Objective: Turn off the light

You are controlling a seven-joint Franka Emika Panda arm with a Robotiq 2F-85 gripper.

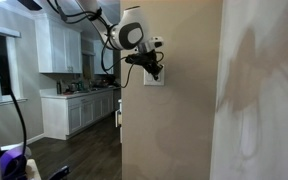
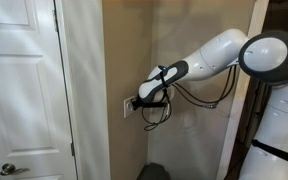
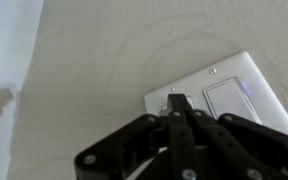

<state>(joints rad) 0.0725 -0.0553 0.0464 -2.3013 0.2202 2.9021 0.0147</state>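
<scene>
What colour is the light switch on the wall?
White: the switch plate is plain white on a cream wall. The wrist view shows it best.

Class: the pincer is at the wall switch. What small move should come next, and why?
Probably push gently into the switch plate: the shut pincer points at its left half, and the wall looks lit.

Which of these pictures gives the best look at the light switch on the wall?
The wrist view: the white switch plate sits large at the right, its rocker paddle plain, with the gripper at it. Both exterior views show only a small white patch, partly hidden behind the gripper.
</scene>
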